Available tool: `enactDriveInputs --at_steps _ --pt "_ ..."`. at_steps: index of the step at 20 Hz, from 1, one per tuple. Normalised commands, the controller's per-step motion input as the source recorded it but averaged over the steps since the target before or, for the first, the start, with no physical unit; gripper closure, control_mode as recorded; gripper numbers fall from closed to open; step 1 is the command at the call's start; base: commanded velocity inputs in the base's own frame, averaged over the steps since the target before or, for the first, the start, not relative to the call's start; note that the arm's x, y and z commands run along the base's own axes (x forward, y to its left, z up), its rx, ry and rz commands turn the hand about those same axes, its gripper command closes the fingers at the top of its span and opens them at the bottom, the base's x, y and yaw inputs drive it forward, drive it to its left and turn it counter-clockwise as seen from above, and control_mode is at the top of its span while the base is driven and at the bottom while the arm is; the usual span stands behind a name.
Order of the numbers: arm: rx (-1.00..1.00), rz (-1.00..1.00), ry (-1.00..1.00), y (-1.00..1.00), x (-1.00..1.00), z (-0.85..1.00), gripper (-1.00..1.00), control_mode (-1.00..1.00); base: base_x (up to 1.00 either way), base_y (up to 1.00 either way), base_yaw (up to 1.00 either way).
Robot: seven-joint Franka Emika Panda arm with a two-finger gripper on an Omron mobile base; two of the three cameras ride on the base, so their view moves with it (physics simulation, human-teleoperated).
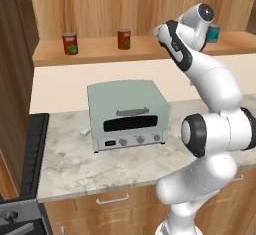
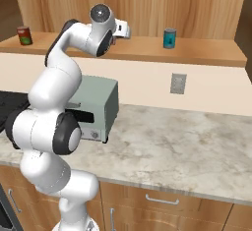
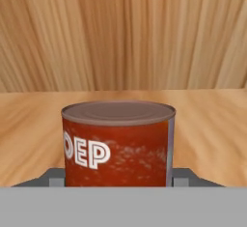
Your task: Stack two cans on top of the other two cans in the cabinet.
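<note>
- The gripper [image 3: 118,182] is up at the open shelf of the light-brown cabinet [image 1: 100,51], and its hand camera looks straight at a red can [image 3: 118,141] with a grey top and white letters.
- This can stands upright on the shelf board, in front of the plank back, and it sits between the two dark finger tips [image 3: 55,177], which rise just beside its left and right sides.
- I cannot tell if the jaws press on the can or only stand around it; they are about as wide as the can.
- In the left base view, two more red cans stand upright on the shelf: one [image 1: 70,43] far to the left, one [image 1: 124,38] near the middle, well apart.
- The teal-blue can [image 2: 170,38] stands upright on the right part of the shelf, alone.
- No can is on top of another can.
- Below, on the marble surface [image 2: 172,146], a pale green toaster oven [image 1: 127,114] stands with its door closed.
</note>
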Motion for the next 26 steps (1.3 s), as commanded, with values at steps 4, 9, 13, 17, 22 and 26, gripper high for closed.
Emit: enactDriveInputs --at_steps 4,9,13,17,22,26 --pt "-0.02 -0.06 -0.04 -0.04 -0.26 0.24 1.00 -1.00 0.00 0.00 0.00" --pt "-0.03 -0.15 -0.02 -0.04 -0.20 0.24 1.00 -1.00 0.00 0.00 0.00" --pt "-0.03 -0.14 -0.05 0.00 -0.35 0.12 1.00 -1.00 0.00 0.00 0.00" --pt "-0.02 -0.10 -0.05 -0.04 -0.44 0.09 1.00 -1.00 0.00 0.00 0.00" --pt "-0.01 -0.11 -0.06 -0.04 -0.43 0.07 1.00 -1.00 0.00 0.00 0.00" --pt "0.00 -0.10 -0.10 -0.10 -0.41 0.10 1.00 -1.00 0.00 0.00 0.00"
